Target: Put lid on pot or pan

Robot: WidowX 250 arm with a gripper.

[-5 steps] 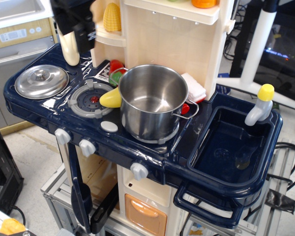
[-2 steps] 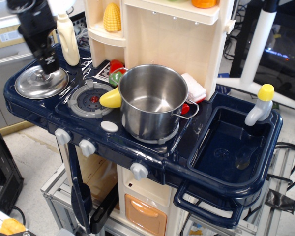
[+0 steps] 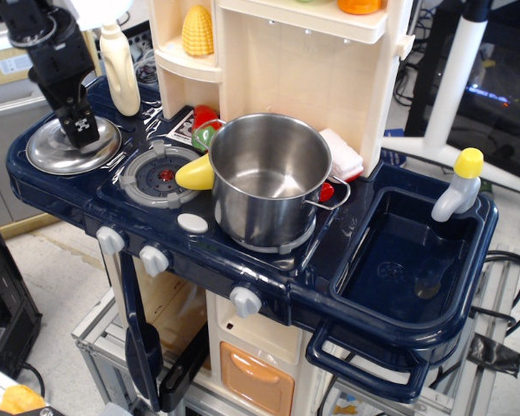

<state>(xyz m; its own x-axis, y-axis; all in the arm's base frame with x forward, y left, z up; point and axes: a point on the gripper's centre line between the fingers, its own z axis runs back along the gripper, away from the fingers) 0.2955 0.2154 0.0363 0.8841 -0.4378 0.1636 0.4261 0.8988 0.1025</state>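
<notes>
The lid (image 3: 72, 145) lies flat on the surface (image 3: 35, 186) at the left edge of the frame, well apart from the pot (image 3: 269, 178), which stands open on a burner at centre. The end effector (image 3: 80, 132) is down over the middle of the lid, right where the knob should be; the knob itself is hidden behind it. Whether the fingers are apart, together, or clamped on the knob cannot be told from this view.

The main risk, as I judge it, is the grip. The knob is small and the steel is slick, so a shallow or off-centre pinch could let the lid slip out on the lift, or tip and swing on the way across. A lid hanging askew would meet the pot's rim edge-first and either slide into the pot or clatter off beside it.

The path matters too. Between lid and pot sit a grey burner ring (image 3: 162, 175) and a yellow toy (image 3: 196, 172) that touches the pot's left wall. A low carry could catch the toy or knock the pot sideways. The cream bottle (image 3: 120, 69) stands just behind the lid in the upper left, near the arm, and could be toppled if the arm swings back as it rises.

Lastly, the lid looks about as wide as the pot's mouth, so a release off-centre would leave it perched on one side.
</notes>
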